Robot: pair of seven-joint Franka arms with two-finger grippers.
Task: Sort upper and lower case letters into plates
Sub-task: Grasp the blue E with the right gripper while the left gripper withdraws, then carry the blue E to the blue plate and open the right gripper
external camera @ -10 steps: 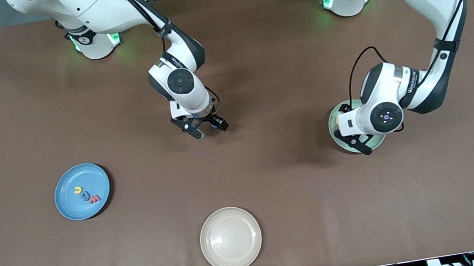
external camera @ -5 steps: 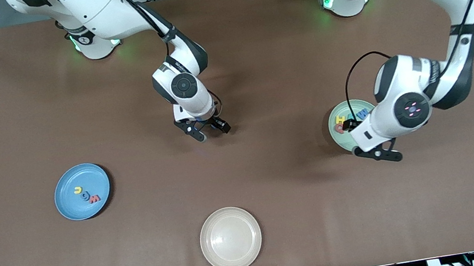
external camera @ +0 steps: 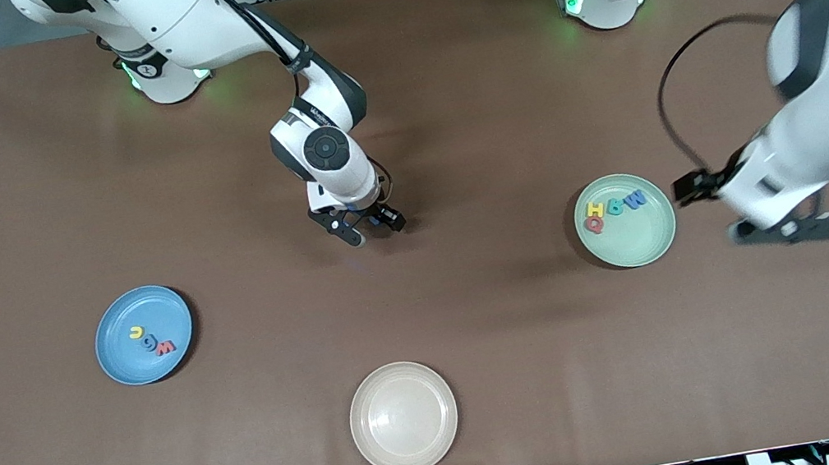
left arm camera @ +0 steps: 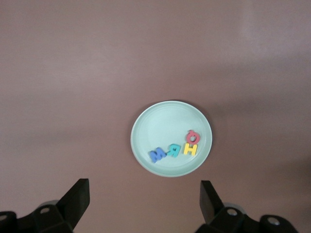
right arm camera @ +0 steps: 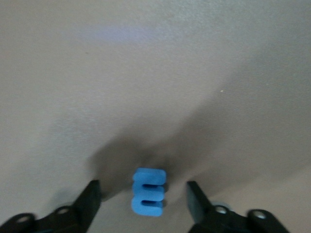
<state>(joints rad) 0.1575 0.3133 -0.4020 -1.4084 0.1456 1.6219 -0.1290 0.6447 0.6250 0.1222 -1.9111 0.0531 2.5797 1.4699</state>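
The left arm is badly blurred in the front view and cut off at the frame edge, so its gripper [external camera: 788,230] is just a dark smear over bare table beside the mint green plate [external camera: 636,240]. The left wrist view helps: its fingers [left arm camera: 75,201] are spread wide with nothing between them.

The right gripper [external camera: 362,228] is down at the table's middle, fingers apart on either side of a blue letter [right arm camera: 148,191] (looks like an E or an M, hard to say), not touching it from what I can see. That letter is hidden under the gripper in the front view.

Counts: three plates. The green one has four letters, salmon-red [external camera: 594,224], yellow [external camera: 595,210], teal [external camera: 615,207] and blue [external camera: 635,201]. The blue plate [external camera: 120,356] has three: yellow [external camera: 137,333], blue [external camera: 150,343], salmon-red [external camera: 164,347]. The cream plate [external camera: 410,456] sits nearest the camera.
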